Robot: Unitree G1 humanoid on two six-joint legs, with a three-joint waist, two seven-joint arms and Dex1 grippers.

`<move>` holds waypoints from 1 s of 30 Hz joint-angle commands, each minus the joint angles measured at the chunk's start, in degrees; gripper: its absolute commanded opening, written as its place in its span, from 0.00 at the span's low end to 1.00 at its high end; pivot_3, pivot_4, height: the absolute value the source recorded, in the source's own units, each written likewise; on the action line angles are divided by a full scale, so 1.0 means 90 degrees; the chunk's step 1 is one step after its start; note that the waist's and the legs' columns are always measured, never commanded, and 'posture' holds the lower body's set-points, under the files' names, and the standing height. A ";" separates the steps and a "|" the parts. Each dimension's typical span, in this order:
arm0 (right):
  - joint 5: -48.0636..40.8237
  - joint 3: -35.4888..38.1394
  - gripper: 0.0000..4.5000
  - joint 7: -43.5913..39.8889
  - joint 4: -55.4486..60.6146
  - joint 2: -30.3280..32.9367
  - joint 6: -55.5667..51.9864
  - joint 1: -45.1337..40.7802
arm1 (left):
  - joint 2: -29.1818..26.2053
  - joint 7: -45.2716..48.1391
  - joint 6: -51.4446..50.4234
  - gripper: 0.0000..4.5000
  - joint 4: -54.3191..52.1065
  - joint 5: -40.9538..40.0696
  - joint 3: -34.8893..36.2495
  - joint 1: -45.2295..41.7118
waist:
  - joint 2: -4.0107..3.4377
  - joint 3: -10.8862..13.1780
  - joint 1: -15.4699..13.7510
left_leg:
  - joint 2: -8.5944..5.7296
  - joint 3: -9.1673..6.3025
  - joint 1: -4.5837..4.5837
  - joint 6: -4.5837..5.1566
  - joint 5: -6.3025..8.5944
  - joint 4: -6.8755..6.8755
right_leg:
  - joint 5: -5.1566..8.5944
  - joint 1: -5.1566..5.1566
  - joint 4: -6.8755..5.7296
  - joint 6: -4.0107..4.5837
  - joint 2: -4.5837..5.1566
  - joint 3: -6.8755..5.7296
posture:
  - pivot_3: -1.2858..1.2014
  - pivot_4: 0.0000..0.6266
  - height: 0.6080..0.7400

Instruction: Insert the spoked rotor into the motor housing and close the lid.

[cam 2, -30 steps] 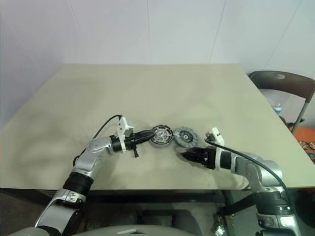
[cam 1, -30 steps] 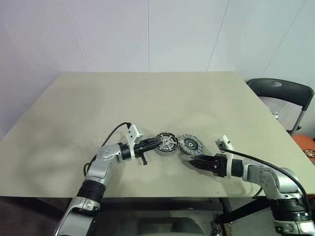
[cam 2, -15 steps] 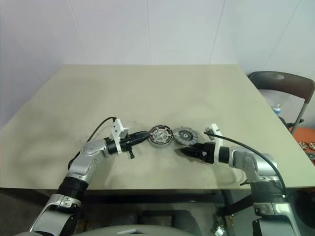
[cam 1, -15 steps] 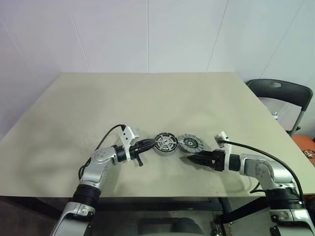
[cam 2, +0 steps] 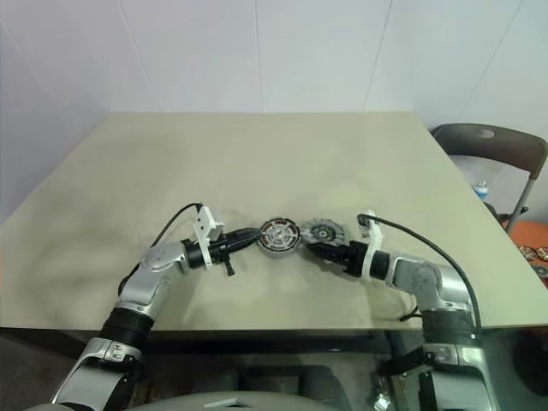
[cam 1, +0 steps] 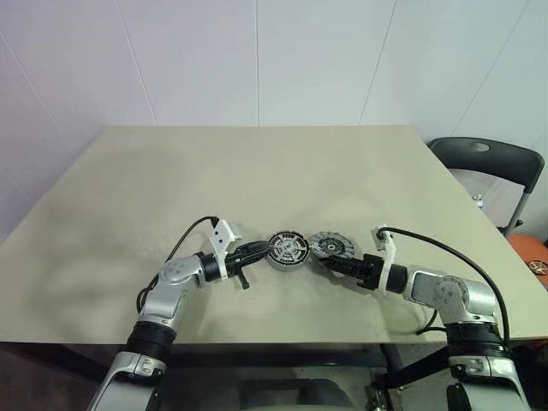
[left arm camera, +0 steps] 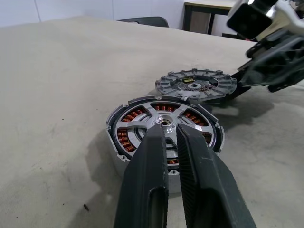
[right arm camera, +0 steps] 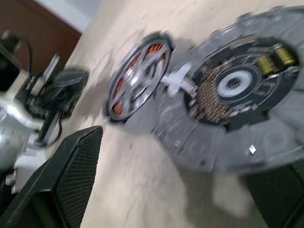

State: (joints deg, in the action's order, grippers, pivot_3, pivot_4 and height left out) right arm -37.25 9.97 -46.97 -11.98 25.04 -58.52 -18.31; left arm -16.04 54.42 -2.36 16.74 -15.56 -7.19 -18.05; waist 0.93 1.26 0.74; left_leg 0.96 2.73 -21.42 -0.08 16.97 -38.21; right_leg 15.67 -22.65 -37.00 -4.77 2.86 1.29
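copper-coloured windings are seen inside the motor housing (left arm camera: 164, 135), which lies flat on the beige tabletop (cam 1: 257, 171) with its open face up and the spoked rotor seated in it. the lid, a grey disc with a circuit board, rests just beside the housing, on the side away from the left arm, its near edge touching or slightly overlapping the housing's rim; it is tilted a little rather than lying flat. the insertion is therefore judged done, but the lid is still beside the housing, so the closing step is left.

the left gripper (left arm camera: 170, 137) is held over the housing from the side opposite the lid, its two black fingers (left arm camera: 151, 156) pressed nearly together with only a slit between them and their tips resting at the housing's left rim; nothing is clamped, and the housing appears to be steadied rather than carried. the right gripper (cam 1: 336, 265) is placed at the lid's front edge, with its fingers (right arm camera: 76, 161) spread wide to either side of the disc and not yet closed on it.

what remains, as judged here: the lid is to be gripped, lifted, centred over the housing and closed on it.
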 commanded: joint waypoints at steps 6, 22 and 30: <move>0.0043 0.0057 0.47 0.0331 -0.0145 -0.0189 0.0276 -0.0147 | 0.0015 -0.0050 -0.0006 0.11 -0.0297 -0.0004 -0.0003 0.0007 | -0.0001 0.0000 0.0003 | 0.0000 0.0000 0.0001 0.0000 0.0000 0.0000 | 0.0000 -0.0001 -0.0001 0.0000 0.0000 0.0001 | 0.52 0.00 1.00; -0.0397 -0.0179 0.01 0.0557 0.1683 -0.0562 0.0146 -0.0903 | -0.0010 -0.0120 -0.0023 0.11 -0.0325 0.0023 0.0019 0.0089 | -0.0010 0.0006 0.0009 | 0.0010 -0.0002 -0.0009 0.0000 0.0000 0.0008 | -0.0002 -0.0023 -0.0006 -0.0002 -0.0016 0.0010 | 0.52 0.00 1.00; 0.0634 -0.1018 0.01 0.0917 0.1420 -0.0141 0.0467 -0.1115 | -0.0012 -0.0184 0.0011 0.11 -0.0309 0.0034 0.0049 0.0129 | -0.0009 0.0007 -0.0008 | -0.0006 0.0000 -0.0021 0.0005 0.0003 0.0008 | -0.0001 -0.0024 0.0004 -0.0002 0.0009 0.0009 | 0.52 0.00 1.00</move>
State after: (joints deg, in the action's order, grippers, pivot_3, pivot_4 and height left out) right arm -33.10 1.37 -38.81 0.54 22.76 -56.07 -27.57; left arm -16.10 52.94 -3.03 15.54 -15.21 -7.28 -16.40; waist 0.85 1.33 0.67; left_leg 0.91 2.73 -21.63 -0.04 17.00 -38.14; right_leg 15.66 -22.89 -36.97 -4.78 2.95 1.37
